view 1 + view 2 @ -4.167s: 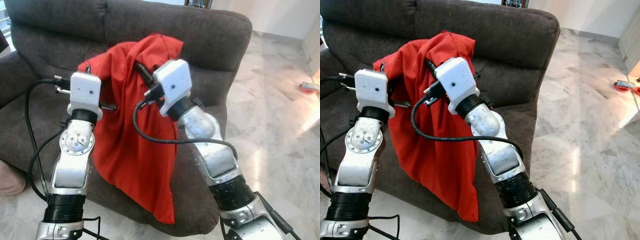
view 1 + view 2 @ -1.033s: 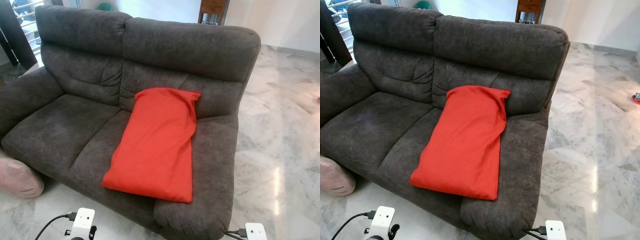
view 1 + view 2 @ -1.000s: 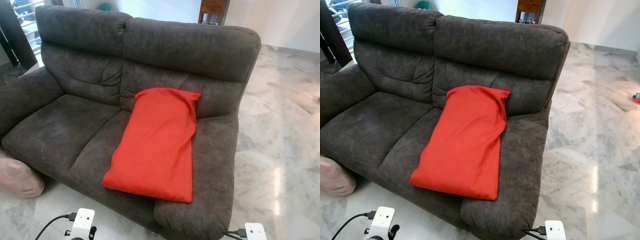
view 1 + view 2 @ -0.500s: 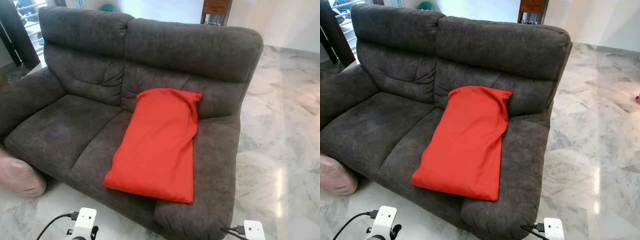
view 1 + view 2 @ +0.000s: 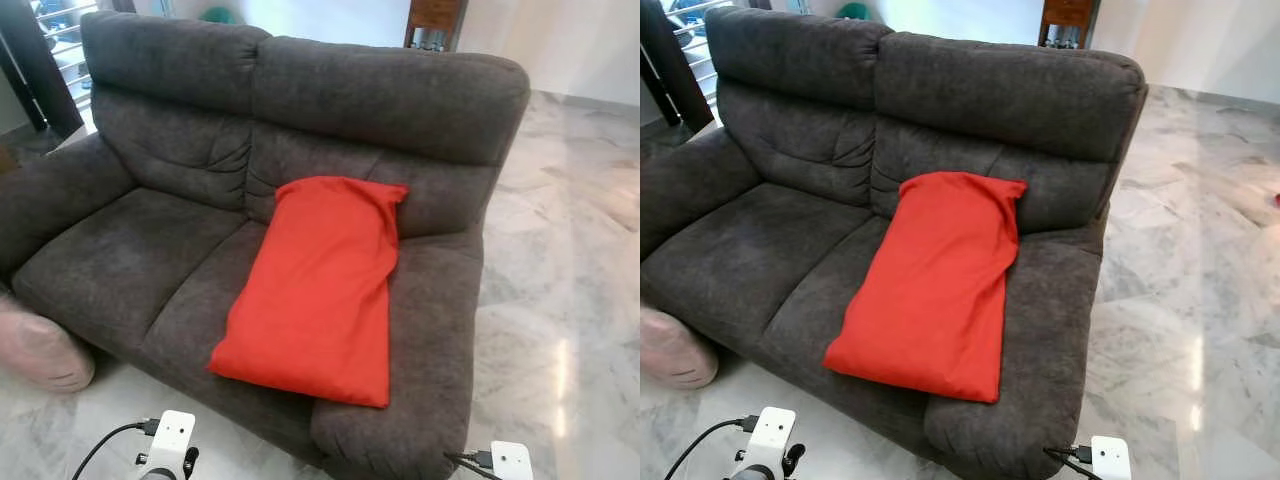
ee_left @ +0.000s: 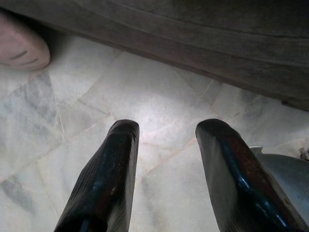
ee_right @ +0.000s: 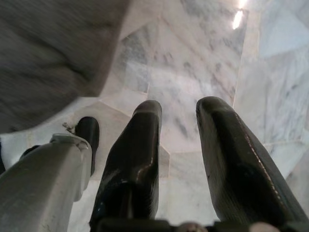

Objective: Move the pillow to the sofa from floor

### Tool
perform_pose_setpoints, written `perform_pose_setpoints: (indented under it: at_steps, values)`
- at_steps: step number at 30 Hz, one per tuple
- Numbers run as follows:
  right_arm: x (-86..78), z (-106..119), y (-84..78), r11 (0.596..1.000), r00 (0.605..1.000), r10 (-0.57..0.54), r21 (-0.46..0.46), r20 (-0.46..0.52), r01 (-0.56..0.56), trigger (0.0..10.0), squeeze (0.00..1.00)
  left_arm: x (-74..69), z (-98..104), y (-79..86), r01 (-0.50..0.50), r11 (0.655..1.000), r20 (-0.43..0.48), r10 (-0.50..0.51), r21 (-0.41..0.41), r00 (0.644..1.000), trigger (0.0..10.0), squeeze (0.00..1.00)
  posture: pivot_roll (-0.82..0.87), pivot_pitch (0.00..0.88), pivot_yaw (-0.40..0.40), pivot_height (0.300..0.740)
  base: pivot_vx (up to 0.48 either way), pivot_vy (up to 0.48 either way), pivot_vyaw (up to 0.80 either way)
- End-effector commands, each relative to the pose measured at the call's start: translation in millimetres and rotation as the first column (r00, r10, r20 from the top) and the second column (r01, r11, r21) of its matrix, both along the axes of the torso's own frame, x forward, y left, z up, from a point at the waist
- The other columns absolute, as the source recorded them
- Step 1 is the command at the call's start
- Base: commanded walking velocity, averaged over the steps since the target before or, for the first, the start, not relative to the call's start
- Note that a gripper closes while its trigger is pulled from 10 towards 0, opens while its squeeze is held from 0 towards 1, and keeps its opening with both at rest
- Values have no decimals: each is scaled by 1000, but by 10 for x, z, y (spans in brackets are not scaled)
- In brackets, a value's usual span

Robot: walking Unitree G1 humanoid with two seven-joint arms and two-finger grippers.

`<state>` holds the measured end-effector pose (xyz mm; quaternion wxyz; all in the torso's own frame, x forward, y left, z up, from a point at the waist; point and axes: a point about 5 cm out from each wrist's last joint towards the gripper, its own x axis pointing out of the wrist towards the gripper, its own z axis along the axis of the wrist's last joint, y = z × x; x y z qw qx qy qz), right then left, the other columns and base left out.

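The red pillow (image 5: 318, 282) lies on the right seat of the dark grey sofa (image 5: 150, 250), its top edge leaning against the backrest and its lower edge near the seat's front. Both arms hang low in front of the sofa, with their white wrist housings at the bottom of the eye views. In the left wrist view my left gripper (image 6: 166, 126) is open over the marble floor (image 6: 159, 101), nothing between its fingers. In the right wrist view my right gripper (image 7: 179, 107) is also open above the floor, beside the sofa's front corner (image 7: 53, 43).
A pink cushion-like object (image 5: 40, 350) sits on the floor at the sofa's left front corner. Marble floor (image 5: 570, 300) stretches to the right of the sofa. A wooden piece of furniture (image 5: 435, 22) stands behind the backrest.
Earlier both grippers held the pillow up against the sofa; now it lies released on the seat and the arms hang low. Over the last second the view shifted slightly; the pillow stays still.
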<state>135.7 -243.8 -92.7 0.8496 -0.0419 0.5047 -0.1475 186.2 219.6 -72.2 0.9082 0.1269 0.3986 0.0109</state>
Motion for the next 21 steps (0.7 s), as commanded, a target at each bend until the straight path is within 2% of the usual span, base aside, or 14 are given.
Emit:
perform_pose_setpoints:
  at_steps: [1,21]
  values:
    - [61,21,0,1000,1000,-8,4,18,8,10000,0,-12,-8,24,-2,1000,-17,3,12,1000,10000,0,158,19,-33,740,0,251,0]
    - [27,8,1,1000,1000,-7,3,3,7,10000,0,22,4,21,0,1000,-19,1,12,1000,10000,0,161,17,-34,740,0,297,0]
